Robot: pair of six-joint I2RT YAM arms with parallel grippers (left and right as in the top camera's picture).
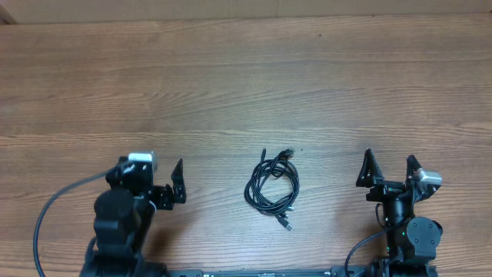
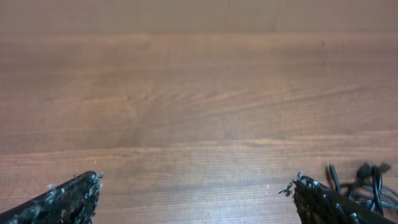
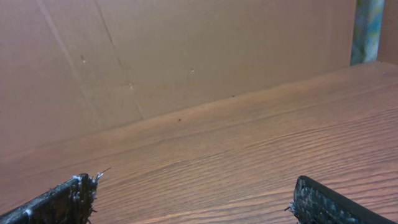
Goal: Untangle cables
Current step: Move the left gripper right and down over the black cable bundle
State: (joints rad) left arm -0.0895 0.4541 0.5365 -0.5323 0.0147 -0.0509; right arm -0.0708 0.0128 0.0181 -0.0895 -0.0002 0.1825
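Note:
The cables [image 1: 273, 185] lie as one tangled coil of thin black cords on the wooden table, in the middle between my two arms, with small plugs sticking out at the top and bottom. My left gripper [image 1: 154, 171] is open and empty, to the left of the coil. In the left wrist view its fingertips [image 2: 193, 186] are wide apart over bare wood, and part of the cables [image 2: 367, 183] shows at the right edge. My right gripper [image 1: 390, 165] is open and empty, to the right of the coil. Its fingertips [image 3: 193, 193] frame bare wood.
The wooden table [image 1: 246, 85] stretches far beyond the coil. A brown cardboard wall [image 3: 155, 56] stands at the table's far edge. A thicker black cord [image 1: 54, 211] runs from the left arm's base.

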